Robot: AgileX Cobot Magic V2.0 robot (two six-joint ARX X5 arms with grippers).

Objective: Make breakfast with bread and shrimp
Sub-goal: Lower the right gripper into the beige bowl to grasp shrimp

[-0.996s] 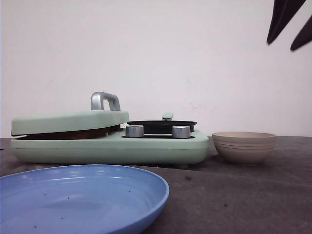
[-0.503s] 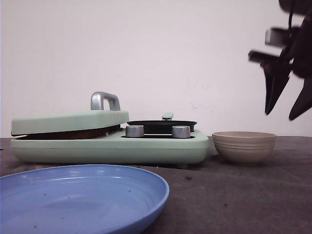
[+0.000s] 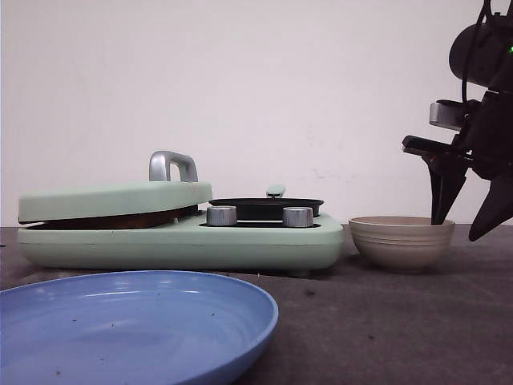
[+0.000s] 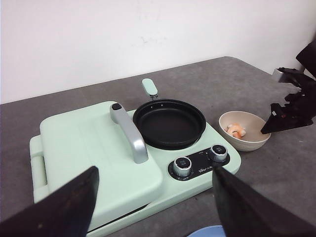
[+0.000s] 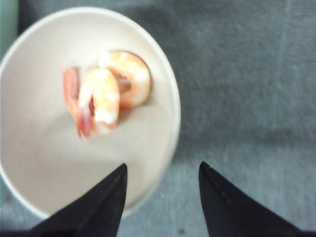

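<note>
While the right gripper (image 3: 466, 231) hung at the beige bowl (image 3: 401, 241), its jaws stood apart, one fingertip over the bowl's inside, the other outside the rim. Two shrimp (image 5: 109, 93) lay curled together in that bowl, untouched. The bowl sat just beside the green cooker (image 4: 98, 163), lid shut. The left gripper (image 4: 155, 197) was spread wide, holding nothing. No bread showed.

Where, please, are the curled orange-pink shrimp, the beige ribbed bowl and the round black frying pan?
curled orange-pink shrimp (image 5: 106, 94), right wrist view, on the pale flesh of the nearer piece.
beige ribbed bowl (image 3: 401, 245), front view, on its outer wall.
round black frying pan (image 4: 169, 123), left wrist view, on its bare inner base.
</note>
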